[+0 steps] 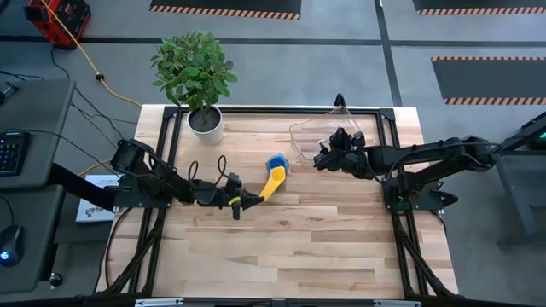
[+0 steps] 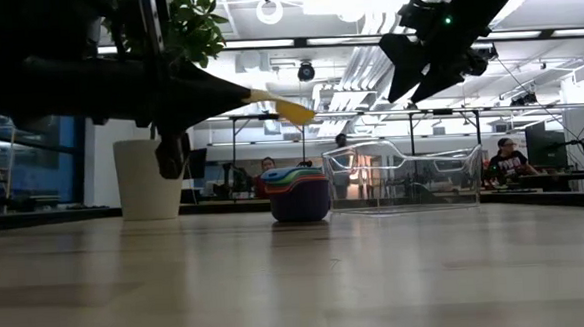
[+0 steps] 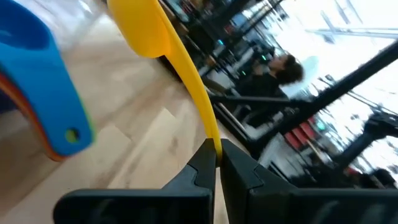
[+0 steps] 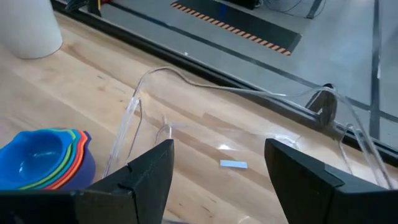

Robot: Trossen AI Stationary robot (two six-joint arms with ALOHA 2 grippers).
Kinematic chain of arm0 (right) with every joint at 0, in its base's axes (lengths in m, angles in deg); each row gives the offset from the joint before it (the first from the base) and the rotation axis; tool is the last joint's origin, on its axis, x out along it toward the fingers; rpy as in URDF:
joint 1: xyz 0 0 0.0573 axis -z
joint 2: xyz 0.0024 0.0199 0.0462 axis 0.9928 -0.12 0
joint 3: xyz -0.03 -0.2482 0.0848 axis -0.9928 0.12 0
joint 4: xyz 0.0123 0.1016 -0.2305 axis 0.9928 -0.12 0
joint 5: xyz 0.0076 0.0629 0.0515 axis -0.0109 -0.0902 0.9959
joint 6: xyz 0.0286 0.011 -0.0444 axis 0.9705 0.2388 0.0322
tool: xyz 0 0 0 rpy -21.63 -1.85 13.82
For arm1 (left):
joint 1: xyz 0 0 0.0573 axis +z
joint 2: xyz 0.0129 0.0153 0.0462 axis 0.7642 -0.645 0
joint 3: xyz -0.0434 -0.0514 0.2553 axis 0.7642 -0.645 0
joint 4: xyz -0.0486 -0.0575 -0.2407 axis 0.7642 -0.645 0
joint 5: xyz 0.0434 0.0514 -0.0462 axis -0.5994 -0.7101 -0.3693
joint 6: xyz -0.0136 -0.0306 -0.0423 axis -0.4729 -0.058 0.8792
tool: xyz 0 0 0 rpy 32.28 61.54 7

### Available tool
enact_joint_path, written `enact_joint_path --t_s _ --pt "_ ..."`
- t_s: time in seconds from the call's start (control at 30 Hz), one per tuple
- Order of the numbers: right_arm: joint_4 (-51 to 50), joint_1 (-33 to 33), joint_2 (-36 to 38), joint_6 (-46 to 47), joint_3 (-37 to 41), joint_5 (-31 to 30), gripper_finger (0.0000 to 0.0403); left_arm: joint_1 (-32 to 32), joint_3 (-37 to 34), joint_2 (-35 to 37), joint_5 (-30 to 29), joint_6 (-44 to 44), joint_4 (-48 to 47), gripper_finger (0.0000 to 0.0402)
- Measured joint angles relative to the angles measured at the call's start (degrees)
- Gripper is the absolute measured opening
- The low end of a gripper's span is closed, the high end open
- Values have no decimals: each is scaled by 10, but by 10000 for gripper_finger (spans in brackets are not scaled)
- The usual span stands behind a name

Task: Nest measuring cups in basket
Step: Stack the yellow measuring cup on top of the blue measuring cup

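Left tool (image 1: 247, 203) is clenched on the tip of the yellow cup's (image 1: 273, 181) flat handle; the left wrist view shows both fingers (image 3: 202, 167) pinched against the handle end. The yellow cup hangs in the air (bowl end toward the stack, handle sloping up to the tool), clear of the bench (image 1: 290, 247) in the low view.

Stack of cups (image 1: 276, 162) sits on the bench just beside the basket (image 1: 328, 128), on its left-arm side, touching or nearly so; cannot tell which. Light blue cup (image 4: 38, 151) is the top one, with green, orange and red rims showing under it and a dark blue cup (image 2: 299, 199) outermost at the bottom. The yellow cup's bowl is just beside the stack in the high view.

The basket stands at the far edge of the bench. Nothing seen inside it but a small pale label (image 4: 233, 164) on its floor.

Right tool (image 1: 326, 156) hovers over the basket's near wall, fingers (image 4: 149, 171) spread apart, grasping nothing.

White plant pot (image 1: 206, 124) with a leafy plant stands at the far left corner, well apart from the cups.
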Motion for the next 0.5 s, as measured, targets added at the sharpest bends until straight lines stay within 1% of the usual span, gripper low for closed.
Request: enact_joint_path --t_s 0.13,0.2,0.3,0.43,0.5 --pt "5 0 0 -5 0 5 243 19 0 0 48 15 0 0" --pt "8 0 0 -18 0 5 243 30 0 9 66 -10 0 0" --pt "11 0 0 -30 0 7 243 35 0 23 66 -74 6 0" --pt "16 0 0 -27 0 7 243 38 0 47 63 -101 0 0" --pt "16 0 0 -27 0 7 243 38 0 60 63 -101 -20 0"
